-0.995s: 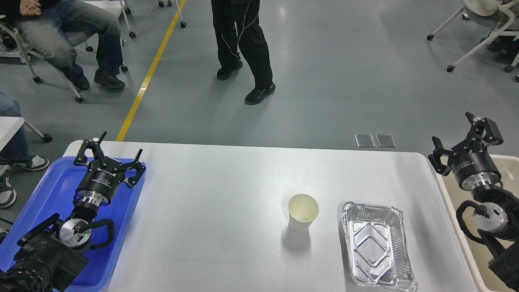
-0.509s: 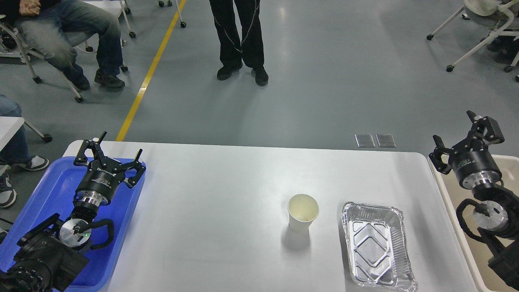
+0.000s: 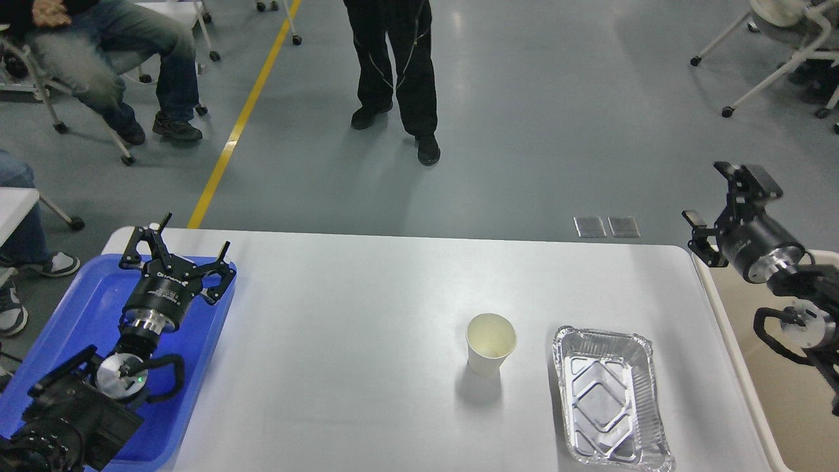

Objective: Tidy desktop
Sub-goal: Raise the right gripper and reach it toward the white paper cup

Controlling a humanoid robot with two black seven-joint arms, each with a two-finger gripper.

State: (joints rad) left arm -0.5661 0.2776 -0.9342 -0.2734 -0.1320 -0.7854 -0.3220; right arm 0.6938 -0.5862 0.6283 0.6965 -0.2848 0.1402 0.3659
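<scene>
My right claw (image 3: pixel 729 202) hung spread wide and empty off the desk's far right corner, above the edge of the beige rectangular bin (image 3: pixel 780 400); my left claw (image 3: pixel 175 252) was likewise splayed open with nothing in it, over the blue plastic tray (image 3: pixel 78 308). Between them lay the large white glossy desk (image 3: pixel 341 341), carrying an upright cream paper cup (image 3: pixel 490 343) and, just to its right but apart from it, a crinkled silver foil tray (image 3: pixel 609 396). I judged both items light and easily crushed: the cup wanted a gentle pinch across its rim or upper wall, the foil tray a hold on its rolled rim, which would likely flex.
</scene>
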